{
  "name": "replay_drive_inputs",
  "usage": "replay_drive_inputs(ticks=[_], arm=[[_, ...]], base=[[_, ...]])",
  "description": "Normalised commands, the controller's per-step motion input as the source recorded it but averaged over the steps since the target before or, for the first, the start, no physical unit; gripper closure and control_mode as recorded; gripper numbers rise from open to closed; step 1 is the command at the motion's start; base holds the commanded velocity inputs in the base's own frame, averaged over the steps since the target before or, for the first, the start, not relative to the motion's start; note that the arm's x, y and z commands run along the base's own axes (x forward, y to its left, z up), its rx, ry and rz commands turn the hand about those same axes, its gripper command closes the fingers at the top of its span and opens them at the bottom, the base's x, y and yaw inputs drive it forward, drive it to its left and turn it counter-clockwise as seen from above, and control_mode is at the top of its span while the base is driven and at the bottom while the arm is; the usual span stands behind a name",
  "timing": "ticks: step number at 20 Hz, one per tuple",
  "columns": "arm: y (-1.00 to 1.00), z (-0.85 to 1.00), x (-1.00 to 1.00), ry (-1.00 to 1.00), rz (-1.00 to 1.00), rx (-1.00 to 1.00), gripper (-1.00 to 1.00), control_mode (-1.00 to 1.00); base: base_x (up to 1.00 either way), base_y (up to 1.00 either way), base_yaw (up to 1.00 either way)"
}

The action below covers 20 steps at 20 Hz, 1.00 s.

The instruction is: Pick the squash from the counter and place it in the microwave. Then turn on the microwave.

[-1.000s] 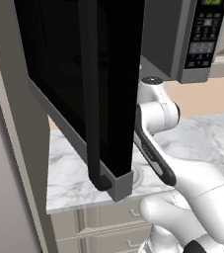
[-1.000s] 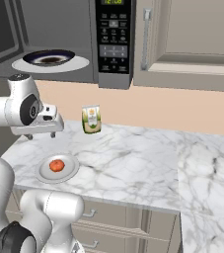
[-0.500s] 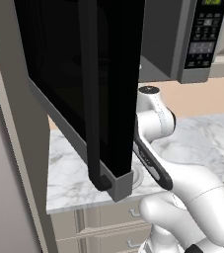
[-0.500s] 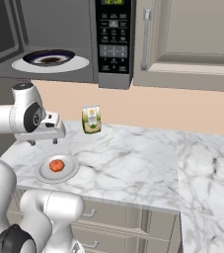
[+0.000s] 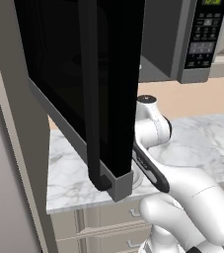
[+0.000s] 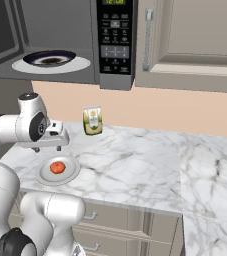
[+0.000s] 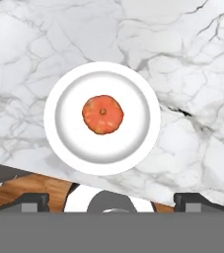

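Squash [image 7: 102, 114] centred on white plate [image 7: 133, 148], tool above, apart

Open marble around the plate [image 7: 133, 148] — carton [image 6: 92, 120] well apart, behind.

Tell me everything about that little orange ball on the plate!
The small round orange-red squash looks like a squat, slightly lumpy ball with faint ribs and a tiny dark stem spot facing up. It sits alone in the middle of a round white plate on the white marble counter. Nothing else touches it.
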Motion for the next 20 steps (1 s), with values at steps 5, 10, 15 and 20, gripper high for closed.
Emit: replay_drive_inputs(ticks=[5,10,15,20], arm=[[0.0,-0.28,0.11,0.0,0.0,0.0,-1.0,-1.0],[0.01,-0.28,0.12,0.0,0.0,0.0,-1.0,-1.0],[0.06,-0.28,0.13,0.0,0.0,-0.01,-1.0,-1.0],[0.08,-0.24,0.15,0.01,0.0,-0.01,-1.0,-1.0]], base=[[0.0,0.0,0.0],[0.0,0.0,0.0],[0.0,0.0,0.0],[0.0,0.0,0.0]])
